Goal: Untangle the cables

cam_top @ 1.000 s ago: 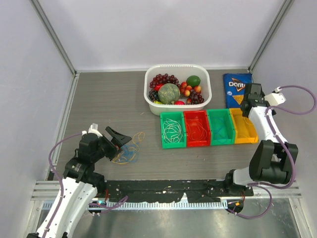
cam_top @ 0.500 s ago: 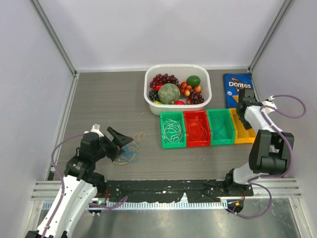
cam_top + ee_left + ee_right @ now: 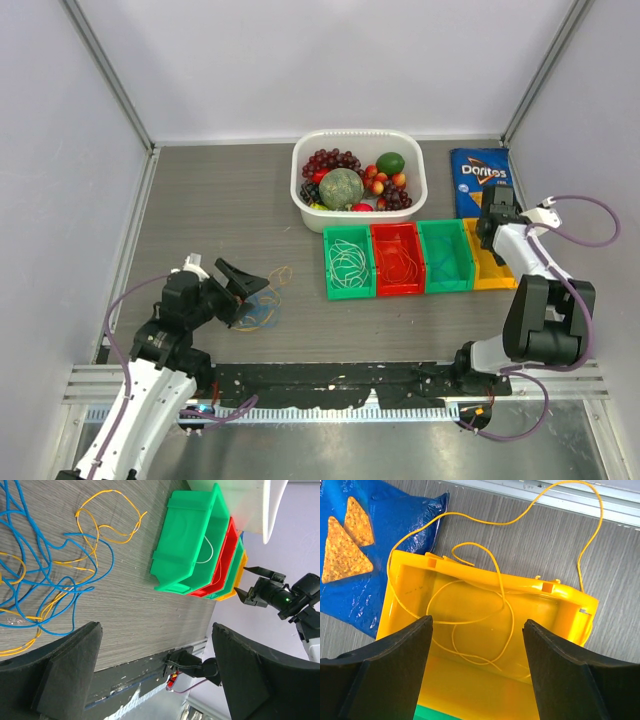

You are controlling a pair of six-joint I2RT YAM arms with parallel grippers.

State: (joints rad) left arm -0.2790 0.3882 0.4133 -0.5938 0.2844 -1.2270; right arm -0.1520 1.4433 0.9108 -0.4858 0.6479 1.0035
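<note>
Left gripper [image 3: 156,630] spread wide, dark fingers [image 3: 65,675] low in the wrist frame, and only bare table [image 3: 135,605] shows between them. The tangle [image 3: 55,560] of blue and orange cables sits in the upper left of that view, up beyond the left-hand finger and outside the gap, its loops lying flat on the wood. Neither finger touches it. Past it, upper centre, the first green bin [image 3: 187,550] on its side in the frame. Over to the right gripper [image 3: 477,622]: jaws wide too, nothing held, poised over the yellow bin [image 3: 555,597]. The yellow cable [image 3: 504,597] curls inside the bin, right between the two fingers, and one end climbs over the bin's wall and trails across the table to the top right of the frame. Chip bag [image 3: 365,585] upper left, just beside the bin's corner. From the top view, four bins in a row at centre right: a white cable [image 3: 348,262] in the left one, an orange cable [image 3: 400,266] in the red bin [image 3: 375,255]. Fruit basket [image 3: 300,195] above them.
</note>
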